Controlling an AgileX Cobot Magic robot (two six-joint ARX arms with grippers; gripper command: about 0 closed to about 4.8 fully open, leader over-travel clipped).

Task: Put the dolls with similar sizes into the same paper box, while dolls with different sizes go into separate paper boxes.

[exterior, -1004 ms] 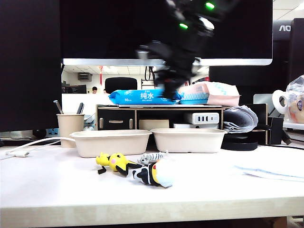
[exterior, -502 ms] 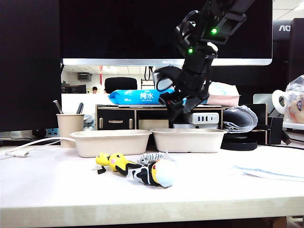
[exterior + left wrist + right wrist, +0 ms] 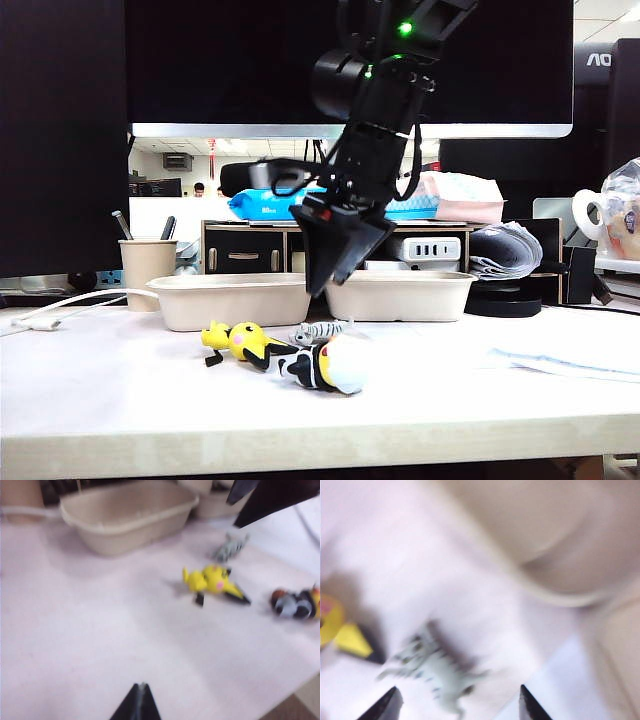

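Two beige paper boxes [image 3: 235, 298] [image 3: 400, 293] stand side by side at the back of the table. In front of them lie three dolls: a yellow one [image 3: 245, 342], a grey-white striped one [image 3: 322, 330] and a black-white-yellow one [image 3: 325, 367]. My right gripper [image 3: 328, 285] points down in front of the gap between the boxes, just above the striped doll [image 3: 437, 672]. It is open [image 3: 460, 705], with the doll below its fingers and not touched. My left gripper [image 3: 142, 686] is shut and empty, hovering over bare table well short of the yellow doll [image 3: 212, 580].
A beige pen cup [image 3: 147, 272] and a white cable [image 3: 60, 305] sit at the left. Behind the boxes a low shelf [image 3: 290, 240] carries wipe packs [image 3: 300, 203]. Loose paper [image 3: 570, 360] lies at the right of the table.
My right arm has swung down and to the left, from above the right box to just over the striped doll.
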